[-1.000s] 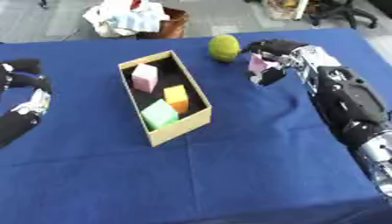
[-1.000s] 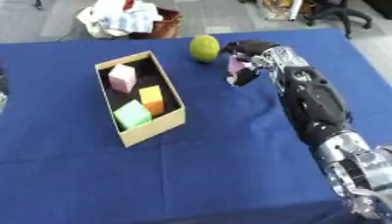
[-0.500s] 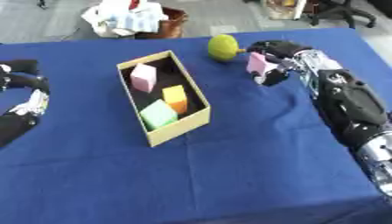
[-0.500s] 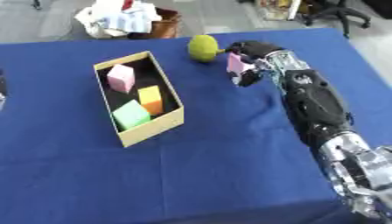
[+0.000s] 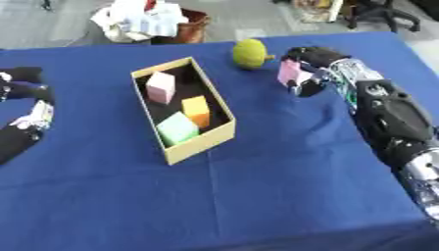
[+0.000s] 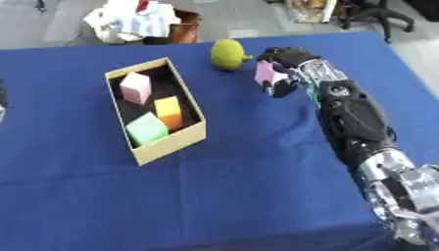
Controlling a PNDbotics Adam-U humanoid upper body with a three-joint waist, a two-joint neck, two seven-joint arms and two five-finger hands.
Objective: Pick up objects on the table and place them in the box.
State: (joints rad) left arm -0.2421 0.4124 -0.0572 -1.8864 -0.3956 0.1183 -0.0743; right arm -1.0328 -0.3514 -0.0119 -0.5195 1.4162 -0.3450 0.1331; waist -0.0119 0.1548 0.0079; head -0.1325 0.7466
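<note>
1. The right hand [image 5: 310,68] reaches around a pink block [image 5: 290,72] on the worktop [image 5: 283,162], right of the box [image 5: 182,109].
2. The grasp is under way; next the fingers need to close on the block.
3. The left hand [image 5: 24,81] idles, curled.

No text, label or number can be read anywhere.

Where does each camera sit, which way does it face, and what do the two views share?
Left eye view: head camera, looking down at the blue table; left hand at left edge, right hand around a pink block.
Right eye view: same head, same downward look; right arm only.
Shared: cardboard box, green fruit.
</note>
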